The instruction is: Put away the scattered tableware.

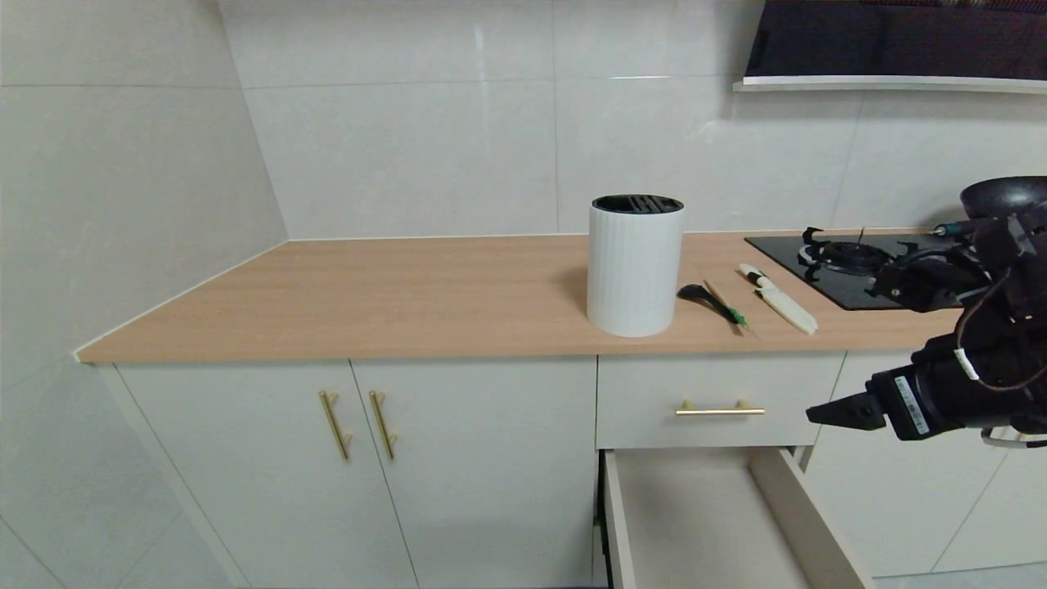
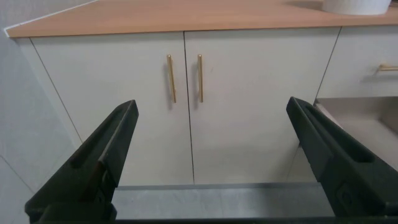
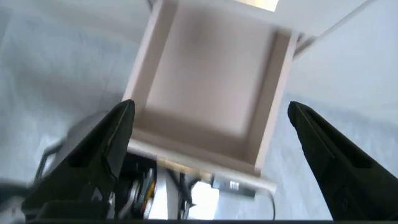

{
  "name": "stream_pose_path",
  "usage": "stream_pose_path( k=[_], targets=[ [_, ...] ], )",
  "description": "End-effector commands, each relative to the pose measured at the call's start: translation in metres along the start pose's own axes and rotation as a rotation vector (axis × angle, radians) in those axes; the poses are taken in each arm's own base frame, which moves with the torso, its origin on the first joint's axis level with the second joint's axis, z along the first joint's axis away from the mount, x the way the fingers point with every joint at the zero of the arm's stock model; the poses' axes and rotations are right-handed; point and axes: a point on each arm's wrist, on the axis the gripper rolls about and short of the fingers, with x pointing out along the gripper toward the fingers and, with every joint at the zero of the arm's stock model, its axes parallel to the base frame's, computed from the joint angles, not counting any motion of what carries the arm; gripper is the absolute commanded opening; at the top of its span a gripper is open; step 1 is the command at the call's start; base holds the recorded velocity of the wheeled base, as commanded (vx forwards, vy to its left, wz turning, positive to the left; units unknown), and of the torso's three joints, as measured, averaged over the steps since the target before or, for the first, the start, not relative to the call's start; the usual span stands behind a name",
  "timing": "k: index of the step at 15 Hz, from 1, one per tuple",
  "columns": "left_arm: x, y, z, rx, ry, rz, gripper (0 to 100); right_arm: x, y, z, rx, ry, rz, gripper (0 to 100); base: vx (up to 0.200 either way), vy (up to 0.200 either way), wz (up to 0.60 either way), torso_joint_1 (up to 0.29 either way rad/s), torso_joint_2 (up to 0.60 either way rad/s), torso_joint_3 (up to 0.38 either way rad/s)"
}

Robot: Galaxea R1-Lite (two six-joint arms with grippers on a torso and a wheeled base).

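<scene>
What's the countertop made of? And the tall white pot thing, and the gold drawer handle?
The countertop looks like wood or wood-look laminate: tan and matte, with fine grain lines. The tall white holder seems to be plastic, or maybe ceramic: it has smooth ribbed sides and a black slotted top. The drawer handle looks like metal with a shiny brass-gold finish.

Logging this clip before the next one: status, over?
Left gripper open, facing cabinet doors; right gripper open, above the open drawer. Spoon, chopsticks, knife on counter beside white holder. Nothing blocking.
</scene>
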Motion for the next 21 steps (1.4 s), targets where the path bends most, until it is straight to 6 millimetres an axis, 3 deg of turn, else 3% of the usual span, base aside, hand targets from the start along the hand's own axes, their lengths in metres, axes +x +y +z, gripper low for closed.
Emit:
stream_pose_path(
  k=[1, 4, 7, 10, 12, 21],
  targets=[
    [0.000, 0.000, 0.000, 0.000, -0.001, 0.002, 100, 0.009, 0.000, 0.013, -0.001, -0.035, 0.002, 100, 0.000, 0.000, 0.00, 0.000, 0.00, 0.000],
    [0.000, 0.000, 0.000, 0.002, -0.001, 0.000, 100, 0.048, -0.016, 0.078, 0.032, -0.098, -0.033, 100, 0.000, 0.000, 0.00, 0.000, 0.00, 0.000],
    [0.000, 0.000, 0.000, 0.000, -0.001, 0.002, 100, 0.069, -0.023, 0.111, 0.082, -0.035, -0.039, 100, 0.000, 0.000, 0.00, 0.000, 0.00, 0.000],
    [0.000, 0.000, 0.000, 0.000, 0.001, 0.000, 100, 0.101, -0.026, 0.112, 0.124, 0.014, -0.047, 100, 0.000, 0.000, 0.00, 0.000, 0.00, 0.000],
    [0.000, 0.000, 0.000, 0.000, -0.001, 0.000, 100, 0.114, -0.043, 0.113, 0.152, 0.021, -0.071, 100, 0.000, 0.000, 0.00, 0.000, 0.00, 0.000],
    [0.000, 0.000, 0.000, 0.000, -0.001, 0.000, 100, 0.186, -0.053, 0.119, 0.159, -0.019, -0.095, 100, 0.000, 0.000, 0.00, 0.000, 0.00, 0.000]
  ],
)
